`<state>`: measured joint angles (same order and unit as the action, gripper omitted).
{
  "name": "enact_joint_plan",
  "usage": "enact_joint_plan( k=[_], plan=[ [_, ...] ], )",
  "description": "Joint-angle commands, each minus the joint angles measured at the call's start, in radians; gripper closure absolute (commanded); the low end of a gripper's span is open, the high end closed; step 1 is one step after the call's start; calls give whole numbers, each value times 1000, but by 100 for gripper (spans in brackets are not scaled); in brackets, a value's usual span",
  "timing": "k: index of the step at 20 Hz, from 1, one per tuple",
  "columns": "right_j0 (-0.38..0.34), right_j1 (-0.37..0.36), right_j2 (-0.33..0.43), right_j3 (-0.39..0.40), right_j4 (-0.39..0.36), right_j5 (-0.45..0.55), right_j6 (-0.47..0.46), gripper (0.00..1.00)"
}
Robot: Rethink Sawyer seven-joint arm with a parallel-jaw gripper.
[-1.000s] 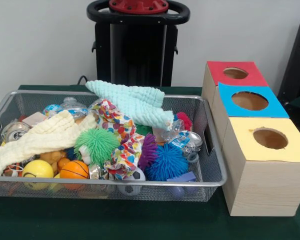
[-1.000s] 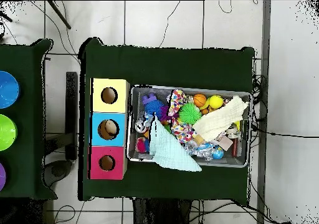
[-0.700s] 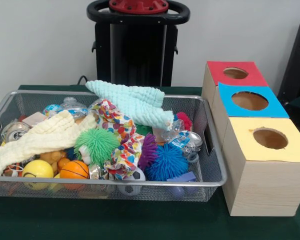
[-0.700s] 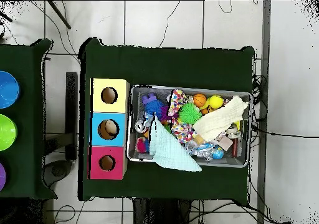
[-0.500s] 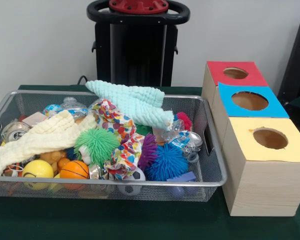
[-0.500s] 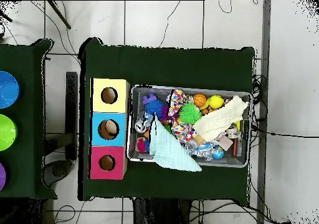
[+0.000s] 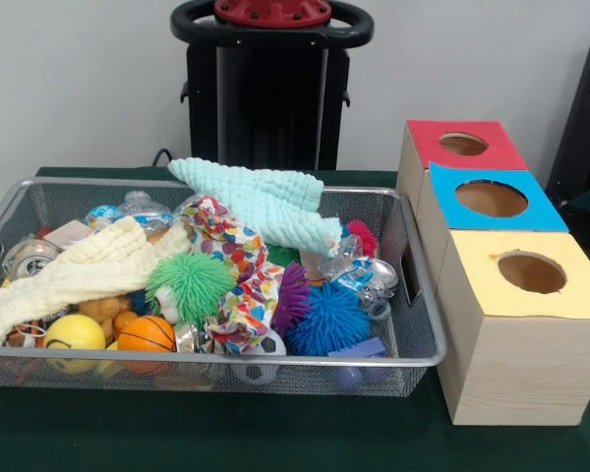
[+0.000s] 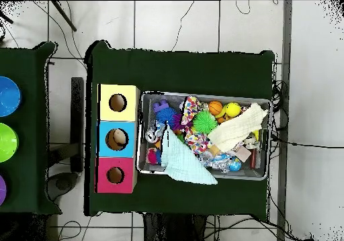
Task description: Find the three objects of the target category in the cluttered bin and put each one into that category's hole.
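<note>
Front view: the wire bin sits left of the wooden boxes, crinkly plastic pieces near its right end; the blue-panelled hole is the middle one.

Overhead view: the bin adjoins the hole. The claw appears in neither view.

Bin crammed; mint cloth tops pile; blue hole unobstructed.

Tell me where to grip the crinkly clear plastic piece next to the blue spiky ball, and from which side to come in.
Probably from straight above. The crinkly plastic piece lies on top of the clutter near the wire basket's box-side end, with the blue spiky ball beside it and the mint cloth just behind. Pinch its raised, crumpled middle; the basket wall and neighbours block a sideways approach.
</note>
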<state>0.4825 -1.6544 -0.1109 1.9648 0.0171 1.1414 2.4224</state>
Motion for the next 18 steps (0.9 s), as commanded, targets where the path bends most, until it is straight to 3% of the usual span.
enact_joint_plan(
  k=[1,6,10,15,18],
  plan=[
    [-136,85,-110,355,33,-299,-260,0],
    [-229,109,-65,450,51,-472,-374,0],
    [-289,130,-22,513,70,-581,-409,0],
    [-377,161,63,596,115,-730,-471,0],
    [-461,181,162,660,158,-838,-514,0]
  ],
)
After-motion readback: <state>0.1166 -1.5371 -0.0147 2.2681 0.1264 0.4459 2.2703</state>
